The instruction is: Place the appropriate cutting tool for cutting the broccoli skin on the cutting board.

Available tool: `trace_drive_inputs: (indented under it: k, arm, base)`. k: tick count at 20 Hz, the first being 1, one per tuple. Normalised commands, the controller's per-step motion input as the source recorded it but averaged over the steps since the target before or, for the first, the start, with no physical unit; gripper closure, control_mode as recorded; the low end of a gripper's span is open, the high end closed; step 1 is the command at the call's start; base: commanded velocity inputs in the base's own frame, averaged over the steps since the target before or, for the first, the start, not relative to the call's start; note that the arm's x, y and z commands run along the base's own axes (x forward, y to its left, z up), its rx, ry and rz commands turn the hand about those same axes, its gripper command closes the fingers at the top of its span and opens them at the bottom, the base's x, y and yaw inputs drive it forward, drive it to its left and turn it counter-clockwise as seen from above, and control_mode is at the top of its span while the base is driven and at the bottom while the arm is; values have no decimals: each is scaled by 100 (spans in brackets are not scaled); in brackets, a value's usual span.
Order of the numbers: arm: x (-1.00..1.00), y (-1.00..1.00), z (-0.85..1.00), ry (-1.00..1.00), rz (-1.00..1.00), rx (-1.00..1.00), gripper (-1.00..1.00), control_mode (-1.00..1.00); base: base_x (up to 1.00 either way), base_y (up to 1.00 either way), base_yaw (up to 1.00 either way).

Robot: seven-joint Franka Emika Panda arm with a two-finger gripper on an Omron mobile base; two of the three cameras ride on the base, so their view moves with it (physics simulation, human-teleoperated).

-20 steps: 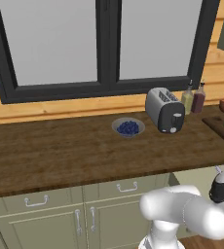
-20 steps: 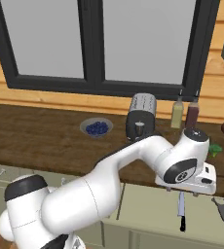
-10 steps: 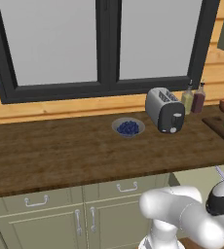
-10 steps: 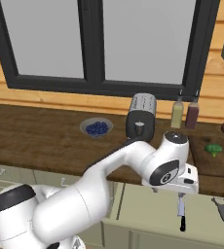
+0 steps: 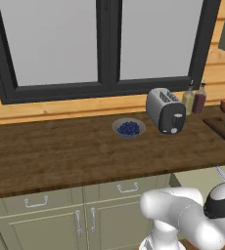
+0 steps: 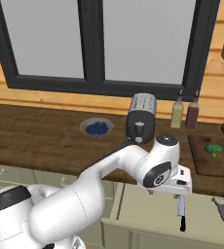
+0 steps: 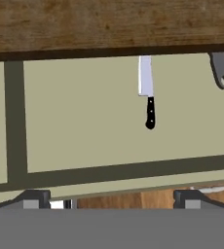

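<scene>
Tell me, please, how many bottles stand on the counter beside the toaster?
2. A pale yellowish bottle stands just right of the toaster, and a dark red bottle stands right beside it, both against the wall. None seems hidden.

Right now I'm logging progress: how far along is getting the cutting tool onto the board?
Done: only the approach. The open end effector looks into an open drawer holding a knife and a peeler. In hand: nothing; no tool is gripped. Left: pick the tool, lift it and set it on the cutting board, where the broccoli lies.
</scene>
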Motion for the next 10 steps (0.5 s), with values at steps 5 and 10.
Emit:
trace_drive_inputs:
  k: [5, 10]
  arm:
    - [0, -13, -7, 0, 0, 0, -100, -100]
    - [0, -8, -8, 0, 0, 0, -100, -100]
  base:
    - [0, 0, 0]
    - [0, 0, 0]
